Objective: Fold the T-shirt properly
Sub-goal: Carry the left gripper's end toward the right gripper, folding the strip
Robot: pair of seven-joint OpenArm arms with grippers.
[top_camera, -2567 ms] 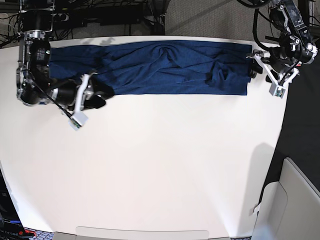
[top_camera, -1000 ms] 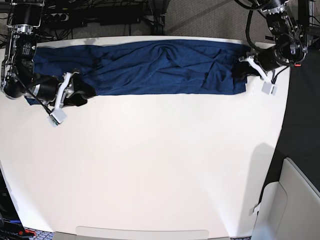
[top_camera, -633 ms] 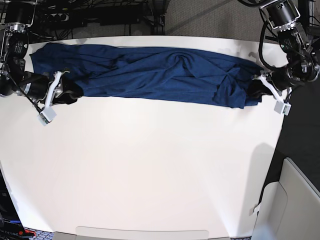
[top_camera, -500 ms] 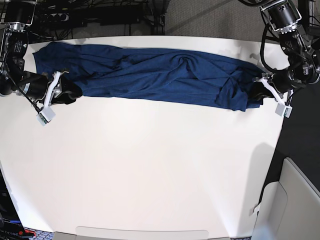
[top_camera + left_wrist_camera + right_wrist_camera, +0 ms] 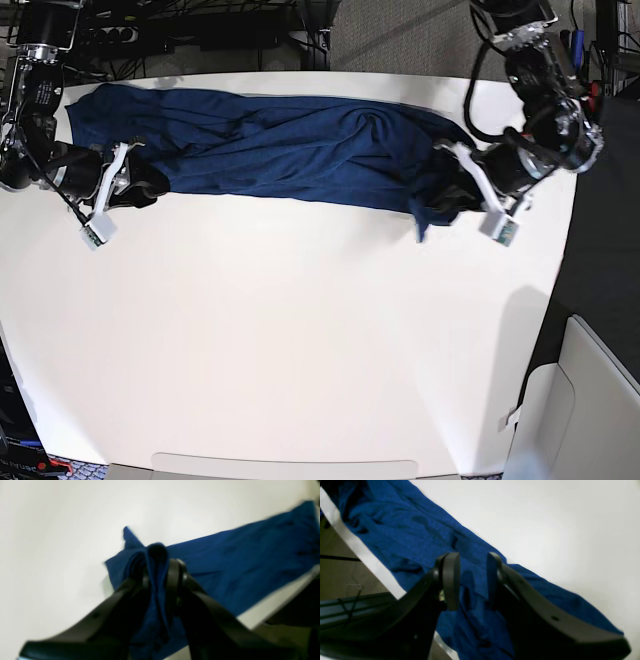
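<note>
Item: dark navy-blue long-sleeved knit T-shirt (image 5: pixel 290 150), plain, stretched in a long rumpled band across the far side of the white tabletop (image 5: pixel 300 340).

We record creases running along its length, a bunched knot of folds near the middle, and one end lifted and gathered where the left gripper (image 5: pixel 440 196) pinches it. The left wrist view alone shows us that pinch: a thick doubled fold of the cloth (image 5: pixel 156 580) pressed between the black fingers (image 5: pixel 172 580), though blurred. The right wrist view alone shows us the right gripper (image 5: pixel 470 577) with jaws spread apart over flat fabric (image 5: pixel 420 542), nothing between them; in the base view that gripper (image 5: pixel 135 185) sits at the shirt's opposite end.
</note>
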